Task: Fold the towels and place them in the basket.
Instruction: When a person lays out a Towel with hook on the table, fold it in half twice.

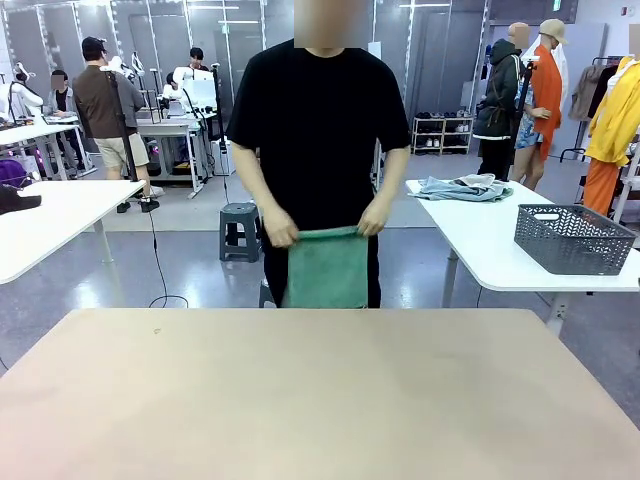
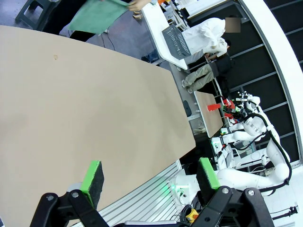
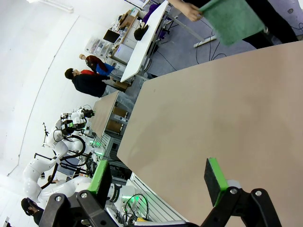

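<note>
With the left tool and right tool spread empty, the mint-green towel a person holds past the tabletop could fall beyond reach.

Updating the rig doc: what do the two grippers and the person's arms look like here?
The left gripper and the right gripper match: black jointed fingers with round pivot pins, each tipped with a bright green rectangular pad on a black textured backing. The person wears a black short-sleeved T-shirt. Its sleeves end above the elbows, and there are no gloves.
</note>
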